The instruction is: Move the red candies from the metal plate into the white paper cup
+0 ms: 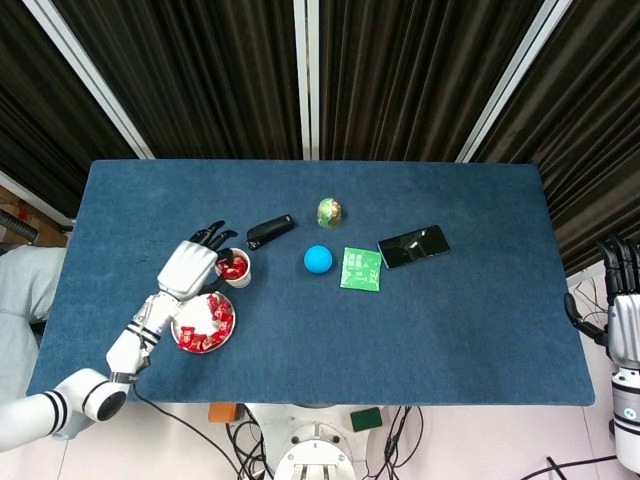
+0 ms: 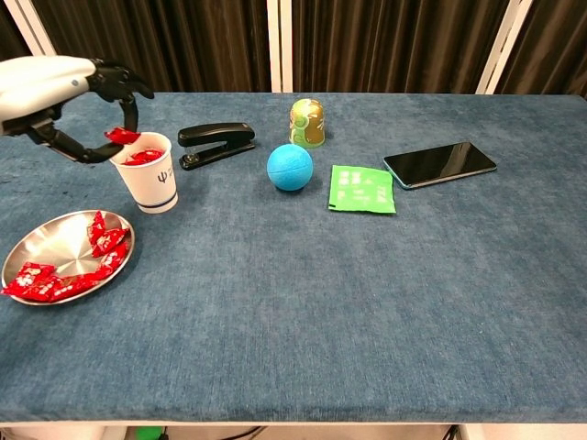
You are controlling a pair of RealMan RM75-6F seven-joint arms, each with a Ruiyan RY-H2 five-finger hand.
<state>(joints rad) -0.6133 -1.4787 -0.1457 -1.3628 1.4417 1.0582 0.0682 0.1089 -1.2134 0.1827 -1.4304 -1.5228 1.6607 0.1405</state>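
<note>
Your left hand [image 2: 55,87] pinches one red candy [image 2: 122,136] right at the rim of the white paper cup [image 2: 147,174], which already holds candies. Release off-centre and the wrapper may catch the rim and fall to the table; a fingertip could tip the cup. More candies lie on the metal plate [image 2: 41,243]. Your right hand [image 1: 622,325] idles, empty.

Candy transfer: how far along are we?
Partly done. The white paper cup already holds some red candies. In hand: the left hand pinches one red candy just above the cup's rim, not yet dropped. Left: several candies still lie on the metal plate. The right hand is idle off the table's edge.
</note>
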